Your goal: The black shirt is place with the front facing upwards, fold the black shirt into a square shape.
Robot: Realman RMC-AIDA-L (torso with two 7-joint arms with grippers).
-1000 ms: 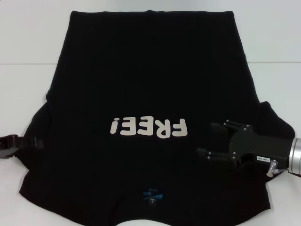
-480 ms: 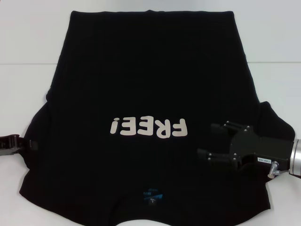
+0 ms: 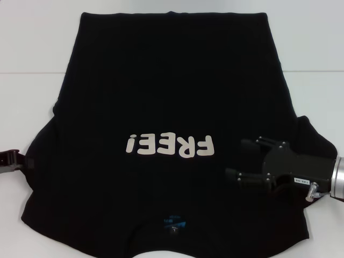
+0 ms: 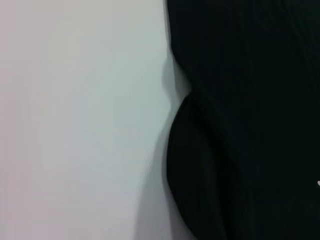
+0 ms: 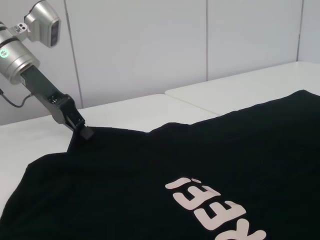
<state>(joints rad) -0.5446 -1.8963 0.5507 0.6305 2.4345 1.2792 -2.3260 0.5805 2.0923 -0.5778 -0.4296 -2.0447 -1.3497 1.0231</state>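
White table (image 3: pixel 32 43) bears black shirt (image 3: pixel 172 86); right end effector (image 3: pixel 244 161) open above it.

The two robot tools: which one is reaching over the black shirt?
The right tool. It hangs over the black shirt, beside the "FREE!" letters. The left tool sits only at the shirt's sleeve edge.

Bright even light, soft shadows (slight blur)

Head view looks down; left wrist close overhead, right wrist low, all sharing the black shirt (image 3: pixel 172 107)
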